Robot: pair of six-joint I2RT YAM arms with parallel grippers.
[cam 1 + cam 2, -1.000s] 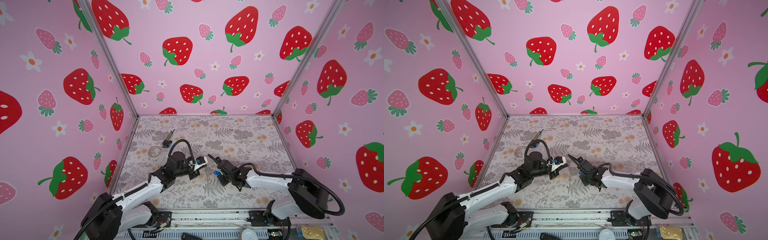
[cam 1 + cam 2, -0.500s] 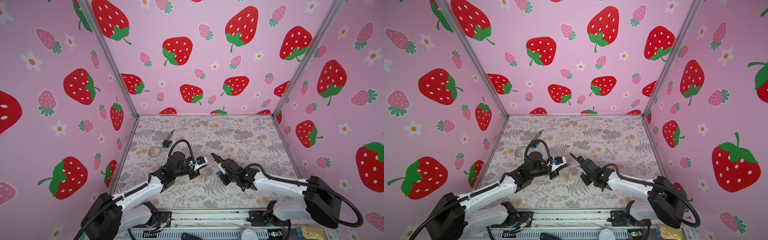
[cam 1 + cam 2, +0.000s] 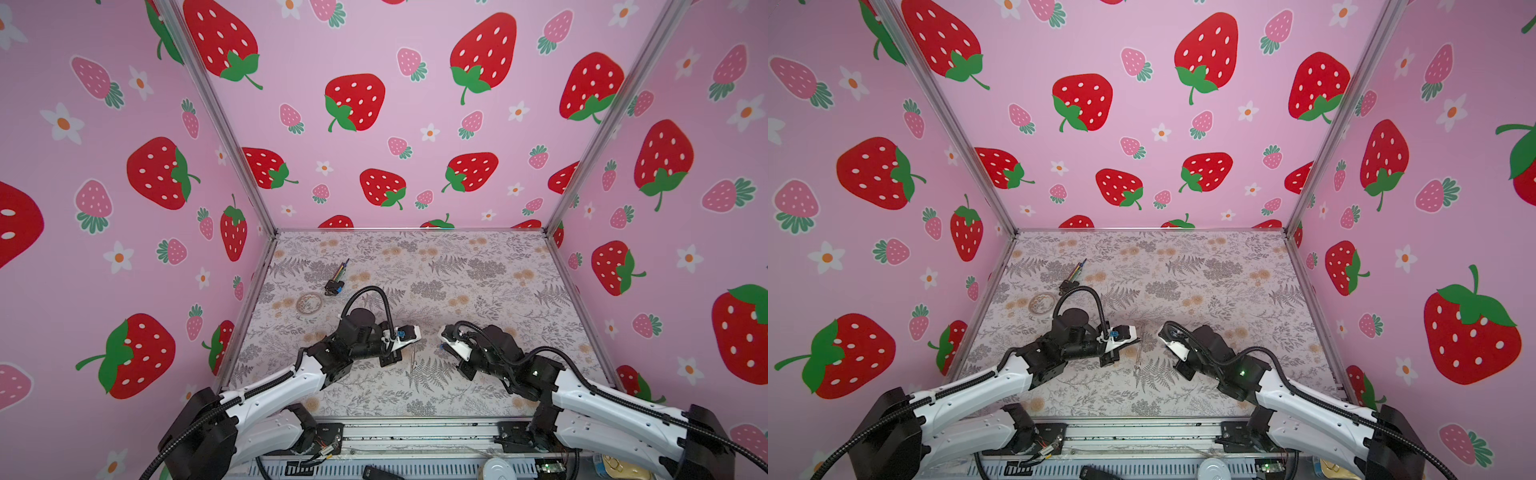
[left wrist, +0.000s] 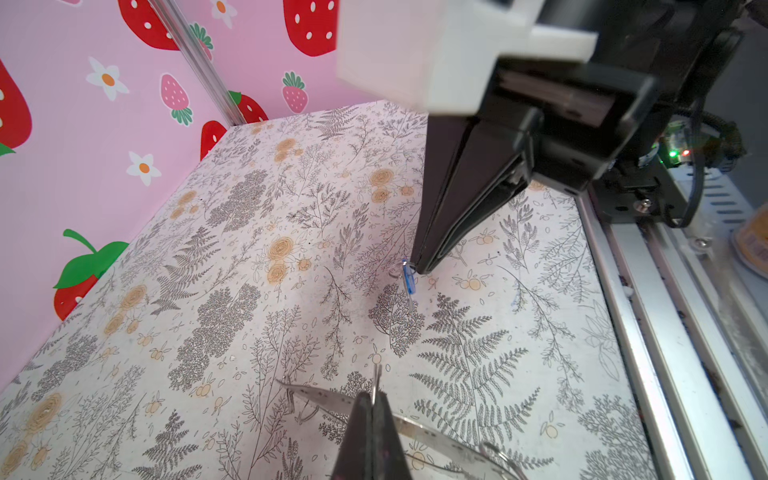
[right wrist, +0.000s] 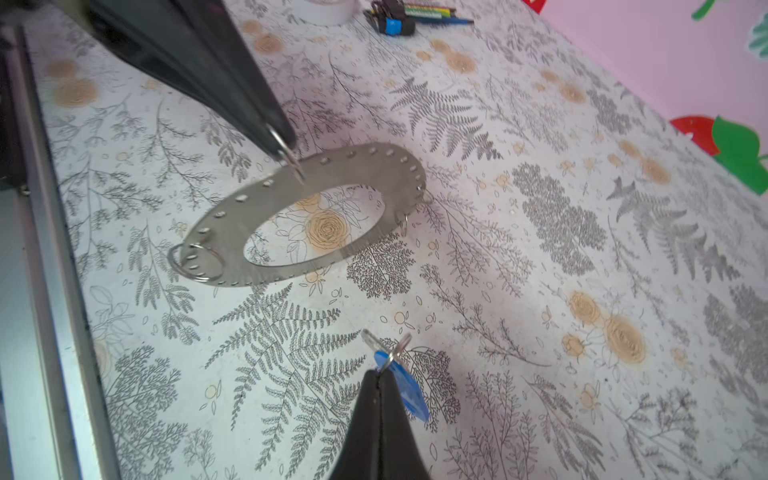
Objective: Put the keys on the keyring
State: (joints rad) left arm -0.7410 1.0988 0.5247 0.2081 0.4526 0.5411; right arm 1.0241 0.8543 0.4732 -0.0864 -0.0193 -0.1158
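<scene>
The keyring, a flat grey metal ring with small holes round its rim, hangs tilted just above the table. My left gripper is shut on a small wire loop threaded through its rim, which shows at that gripper's tip in the right wrist view. In both top views the keyring looks edge-on below the left gripper. The keys, a blue tag on a small silver loop, are pinched in my shut right gripper. They hang a short way to the right of the keyring, not touching it.
A black-and-blue plug with coloured wires and a pale see-through hoop lie at the back left of the floral table. A metal rail runs along the front edge. Pink strawberry walls enclose three sides.
My right gripper has risen with the keys. The left gripper and keyring have stayed in place.
</scene>
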